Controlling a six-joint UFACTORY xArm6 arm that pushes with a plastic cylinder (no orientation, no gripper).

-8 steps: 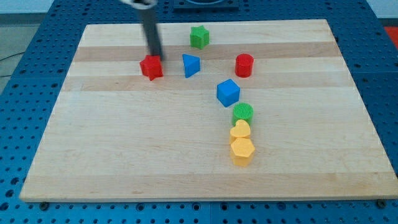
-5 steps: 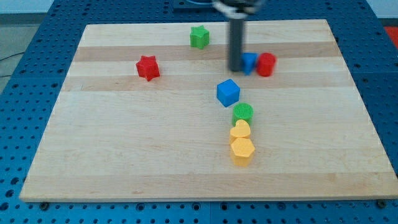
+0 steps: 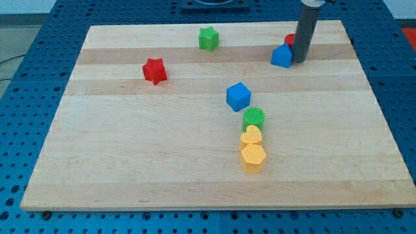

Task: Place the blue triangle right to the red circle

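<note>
The blue triangle [image 3: 281, 56] lies near the view's top right. My rod stands right beside it, and my tip [image 3: 301, 61] touches or nearly touches its right side. The red circle [image 3: 289, 40] is mostly hidden behind the rod; only a small red part shows just above the blue triangle, at the rod's left edge. The blue triangle sits below and slightly left of that red part.
A green star [image 3: 208, 38] lies at the top centre and a red star [image 3: 155, 70] at the left. A blue cube [image 3: 238, 96], a green circle [image 3: 254, 117], a yellow heart [image 3: 251, 136] and a yellow hexagon [image 3: 253, 156] form a column at the centre.
My rod swept from the red star on the left to the top right. The blue triangle and red circle were pushed right and upward; the red star shifted slightly left.
</note>
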